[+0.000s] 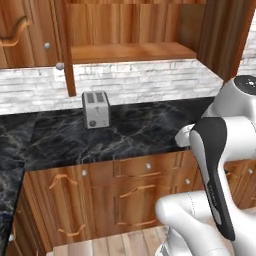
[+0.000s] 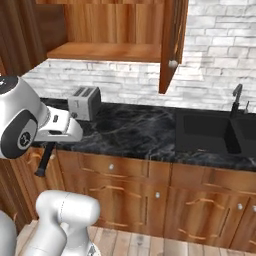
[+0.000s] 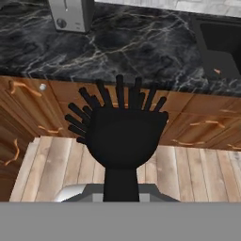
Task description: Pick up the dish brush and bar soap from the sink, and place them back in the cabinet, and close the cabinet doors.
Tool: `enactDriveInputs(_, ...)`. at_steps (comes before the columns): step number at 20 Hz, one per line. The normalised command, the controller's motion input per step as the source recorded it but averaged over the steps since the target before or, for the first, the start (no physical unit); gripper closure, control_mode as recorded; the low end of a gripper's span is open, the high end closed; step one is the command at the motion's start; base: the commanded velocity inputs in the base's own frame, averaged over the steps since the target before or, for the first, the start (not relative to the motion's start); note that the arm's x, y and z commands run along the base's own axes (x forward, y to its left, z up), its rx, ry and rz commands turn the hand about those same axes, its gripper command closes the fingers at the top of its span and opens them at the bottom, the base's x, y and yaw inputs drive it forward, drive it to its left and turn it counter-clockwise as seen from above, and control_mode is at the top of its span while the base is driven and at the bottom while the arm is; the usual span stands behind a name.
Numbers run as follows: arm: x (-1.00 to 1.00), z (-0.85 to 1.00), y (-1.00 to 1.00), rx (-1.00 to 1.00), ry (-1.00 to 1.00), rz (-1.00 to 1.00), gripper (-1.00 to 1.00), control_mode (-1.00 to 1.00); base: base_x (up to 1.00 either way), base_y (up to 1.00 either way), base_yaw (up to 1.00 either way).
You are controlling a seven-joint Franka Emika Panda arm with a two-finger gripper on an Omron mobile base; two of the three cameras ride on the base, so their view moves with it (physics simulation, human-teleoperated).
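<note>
While shut on the dish brush (image 3: 121, 136), bristle head fanned at centre of hand view, gripper (image 3: 121, 190) held low before the lower drawers (image 3: 197, 124). Black marble counter (image 1: 140, 132) across mid frame; toaster (image 1: 96, 109) upright near brick wall (image 1: 150, 80). Sink (image 2: 210, 132) at right. Cabinet (image 1: 130, 50) open above, doors (image 2: 172, 45) swung out.
</note>
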Motion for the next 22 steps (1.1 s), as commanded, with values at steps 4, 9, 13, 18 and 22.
enactDriveInputs(4, 0.00, 0.00, 0.00, 0.00, 0.00, 0.00, 1.00, 1.00, 0.37, 0.18, 0.00)
enactDriveInputs(9, 0.00, 0.00, 0.00, 0.00, 0.00, 0.00, 1.00, 1.00, 0.48, 0.19, 0.00)
enactDriveInputs(13, 0.00, 0.00, 0.00, 0.00, 0.00, 0.00, 1.00, 1.00, 0.44, 0.24, 0.00)
enactDriveInputs(18, 0.00, 0.00, 0.00, 0.00, 0.00, 0.00, 1.00, 1.00, 0.35, 0.34, 0.00)
enactDriveInputs(22, 0.00, 0.00, 0.00, 0.00, 0.00, 0.00, 1.00, 1.00, 0.35, 0.35, 0.00)
